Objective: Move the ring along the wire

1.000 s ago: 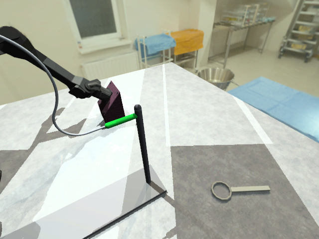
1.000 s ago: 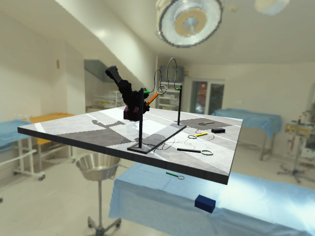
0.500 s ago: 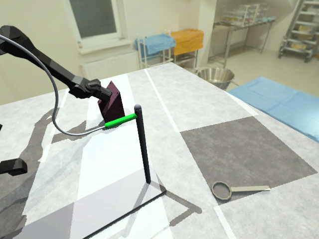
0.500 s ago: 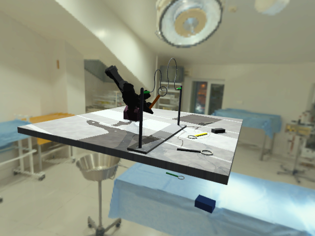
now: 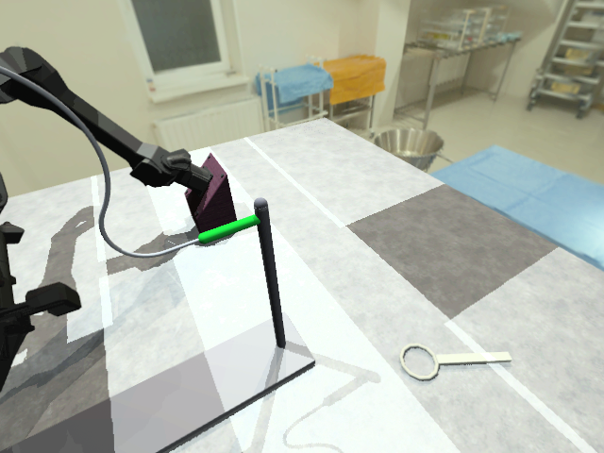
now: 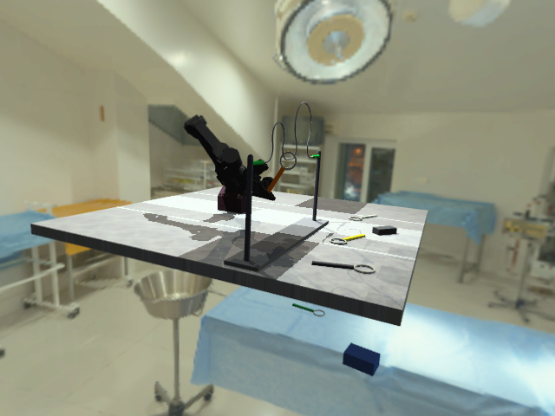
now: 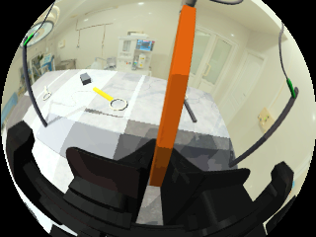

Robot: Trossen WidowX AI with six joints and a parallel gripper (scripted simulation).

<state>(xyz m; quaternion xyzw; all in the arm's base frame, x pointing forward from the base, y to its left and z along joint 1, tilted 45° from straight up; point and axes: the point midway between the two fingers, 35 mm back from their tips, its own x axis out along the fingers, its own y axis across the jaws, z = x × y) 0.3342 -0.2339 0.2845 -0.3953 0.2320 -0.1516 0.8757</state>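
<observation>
My gripper (image 6: 270, 190) (image 7: 158, 144) is shut on the orange handle (image 6: 276, 178) (image 7: 177, 89), which slants up to the ring (image 6: 295, 159). The ring is at the low dip of the grey wire (image 5: 108, 177) (image 6: 310, 125), between its two humps, away from both green parts. Whether it touches the wire is too small to tell. One green part (image 5: 228, 229) (image 6: 315, 156) (image 7: 29, 40) joins the far post (image 5: 271, 277) (image 6: 316, 192); the other green part (image 6: 258, 163) (image 7: 290, 88) joins the near post (image 6: 247, 210). The ring is mostly outside the wrist view.
The posts stand on a flat base (image 5: 194, 385). A pale ring tool (image 5: 473, 359) (image 6: 369, 217), a yellow-handled ring (image 6: 354, 237) (image 7: 103, 94), a black-handled ring (image 6: 331, 264) (image 7: 190, 110) and a black box (image 6: 384, 230) (image 7: 85, 78) lie on the table beyond the base.
</observation>
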